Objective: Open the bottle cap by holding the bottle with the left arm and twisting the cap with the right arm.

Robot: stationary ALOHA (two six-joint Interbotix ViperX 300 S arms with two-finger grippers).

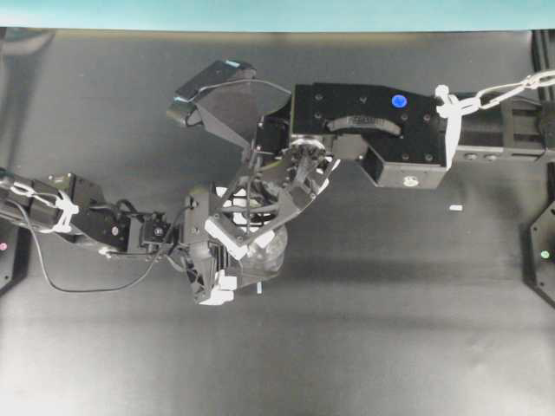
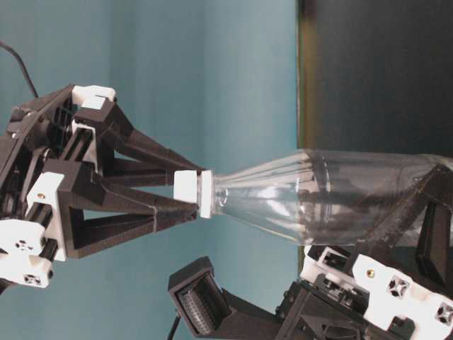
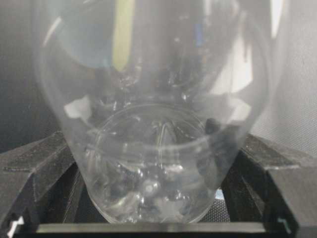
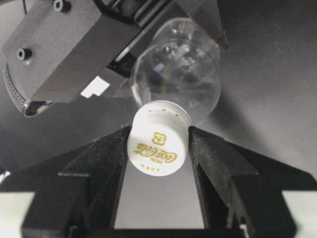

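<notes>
At bottle cap (image 4: 157,144), my right gripper (image 4: 158,148) pinched it; left gripper (image 3: 153,218) clamped bottle (image 3: 153,124). Needed squeezing firmly, twisting square.

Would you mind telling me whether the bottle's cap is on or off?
On. The white cap sits on the clear bottle's neck, between the right tool's fingers.

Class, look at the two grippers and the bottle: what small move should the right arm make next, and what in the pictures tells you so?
Probably twist the bottle cap. The right gripper's fingers already press both sides of it, and the left gripper braces the bottle at its base, so turning the wrist while keeping the squeeze seems the next step.
</notes>
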